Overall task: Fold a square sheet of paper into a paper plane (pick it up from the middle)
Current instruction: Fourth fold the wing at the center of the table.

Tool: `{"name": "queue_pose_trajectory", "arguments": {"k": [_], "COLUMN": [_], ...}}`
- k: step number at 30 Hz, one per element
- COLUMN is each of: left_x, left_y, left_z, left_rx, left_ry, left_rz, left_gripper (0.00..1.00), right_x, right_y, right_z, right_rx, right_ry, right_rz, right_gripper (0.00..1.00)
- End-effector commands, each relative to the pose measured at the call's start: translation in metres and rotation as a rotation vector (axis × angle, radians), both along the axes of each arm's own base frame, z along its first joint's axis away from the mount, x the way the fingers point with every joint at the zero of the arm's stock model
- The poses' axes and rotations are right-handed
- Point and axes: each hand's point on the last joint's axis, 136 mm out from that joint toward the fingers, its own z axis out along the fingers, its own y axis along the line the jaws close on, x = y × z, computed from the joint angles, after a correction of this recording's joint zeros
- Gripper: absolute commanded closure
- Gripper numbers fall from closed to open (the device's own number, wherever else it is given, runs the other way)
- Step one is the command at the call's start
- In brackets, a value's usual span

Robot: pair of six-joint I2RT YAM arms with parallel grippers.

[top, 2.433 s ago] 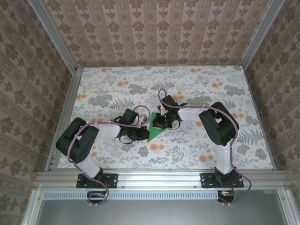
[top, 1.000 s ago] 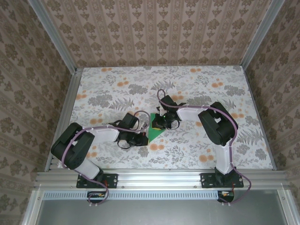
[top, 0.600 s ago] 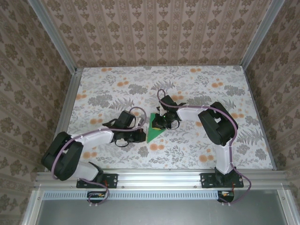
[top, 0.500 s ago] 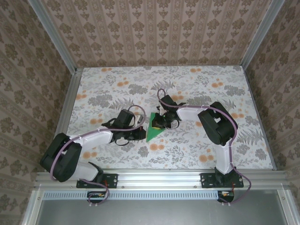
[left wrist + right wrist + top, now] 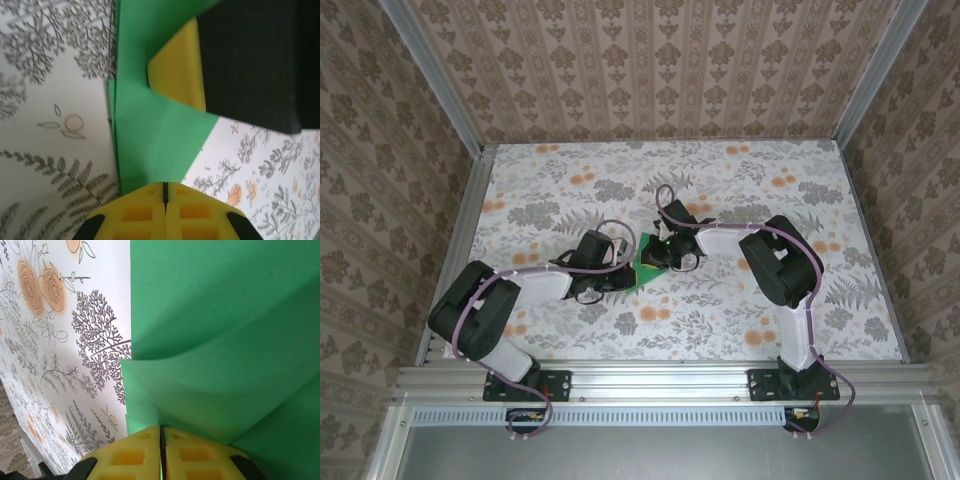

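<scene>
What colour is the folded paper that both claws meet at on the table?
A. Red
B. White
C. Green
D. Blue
C, since the paper at the tips of the left claw and the right claw is bright green.

We find the paper plane [image 5: 644, 274] bright green, folded in overlapping layers with a creased edge, one flap bowing up, near the middle of the table [image 5: 750, 190].
</scene>
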Motion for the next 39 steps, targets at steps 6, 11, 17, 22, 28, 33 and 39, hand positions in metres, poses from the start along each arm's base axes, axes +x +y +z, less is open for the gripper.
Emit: {"name": "queue_pose_trajectory", "arguments": {"k": [6, 11, 17, 22, 28, 33, 39], "left_x": [0.027, 0.023, 0.009, -0.006, -0.018, -0.023, -0.027], "left_y": [-0.006, -0.002, 0.011, 0.021, 0.029, 0.029, 0.029], "left_z": [-0.002, -0.015, -0.031, -0.041, -0.044, -0.046, -0.053], "left_rx": [-0.01, 0.013, 0.062, 0.107, 0.135, 0.137, 0.146], "left_ry": [-0.04, -0.01, 0.038, 0.088, 0.122, 0.135, 0.161], "left_rz": [0.046, 0.047, 0.046, 0.033, 0.016, -0.004, -0.016], "left_gripper": [0.99, 1.0, 1.0, 1.0, 1.0, 1.0, 1.0], "right_x": [-0.007, -0.006, 0.0, 0.008, 0.03, 0.047, 0.064], "right_y": [-0.021, -0.016, -0.018, -0.025, -0.039, -0.05, -0.064], "right_z": [-0.036, -0.024, -0.011, -0.011, -0.007, -0.013, -0.011], "right_rx": [-0.095, -0.06, -0.044, -0.039, -0.046, -0.076, -0.096], "right_ry": [0.063, 0.045, -0.01, -0.037, -0.081, -0.087, -0.111], "right_rz": [-0.043, -0.032, -0.004, 0.031, 0.024, 0.015, -0.006], "right_gripper": [0.88, 0.88, 0.87, 0.87, 0.87, 0.87, 0.87]}}
